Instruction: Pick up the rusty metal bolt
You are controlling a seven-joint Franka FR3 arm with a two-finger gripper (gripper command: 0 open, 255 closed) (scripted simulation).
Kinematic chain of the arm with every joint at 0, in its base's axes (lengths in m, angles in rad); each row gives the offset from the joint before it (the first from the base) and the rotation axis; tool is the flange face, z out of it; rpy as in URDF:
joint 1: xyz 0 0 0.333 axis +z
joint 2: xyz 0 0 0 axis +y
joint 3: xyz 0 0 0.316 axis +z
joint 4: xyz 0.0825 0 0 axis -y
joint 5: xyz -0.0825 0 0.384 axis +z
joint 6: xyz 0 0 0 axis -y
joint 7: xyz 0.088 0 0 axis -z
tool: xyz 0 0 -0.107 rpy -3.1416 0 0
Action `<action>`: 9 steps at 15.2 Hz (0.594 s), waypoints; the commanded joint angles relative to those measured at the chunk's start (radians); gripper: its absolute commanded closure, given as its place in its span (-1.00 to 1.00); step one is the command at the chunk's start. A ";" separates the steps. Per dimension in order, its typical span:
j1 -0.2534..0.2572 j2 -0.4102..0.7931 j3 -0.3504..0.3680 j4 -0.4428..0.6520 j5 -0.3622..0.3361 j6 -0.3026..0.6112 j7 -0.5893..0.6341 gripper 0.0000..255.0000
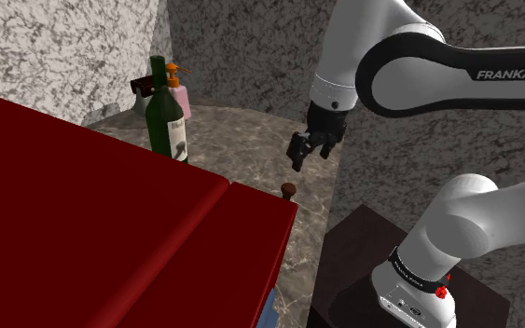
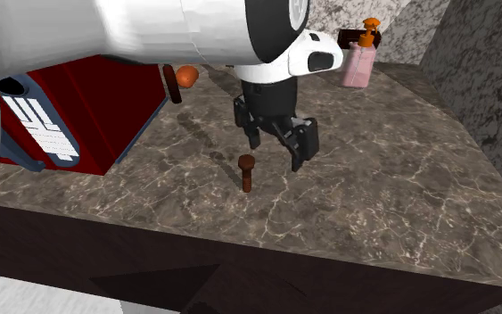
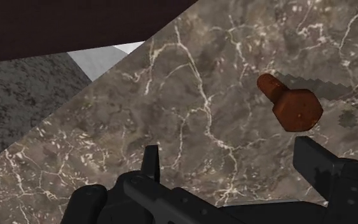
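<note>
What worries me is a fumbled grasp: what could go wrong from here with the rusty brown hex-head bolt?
The rusty brown hex-head bolt stands upright on the dark marbled countertop, off-centre from the open all-black two-finger gripper, near one finger; a straight descent could strike its head and topple it. Toppled, it might roll away.

Green bottle (image 1: 162, 112) and pink pump dispenser (image 2: 358, 68) on marble counter (image 2: 391, 196), beside red box (image 1: 83, 224)
</note>
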 commanded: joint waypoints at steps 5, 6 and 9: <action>-0.021 0.113 0.183 0.024 0.049 0.094 0.211 -1.00; -0.021 0.116 0.188 0.013 0.051 0.109 0.213 -1.00; -0.020 0.127 0.204 -0.019 0.058 0.152 0.217 -1.00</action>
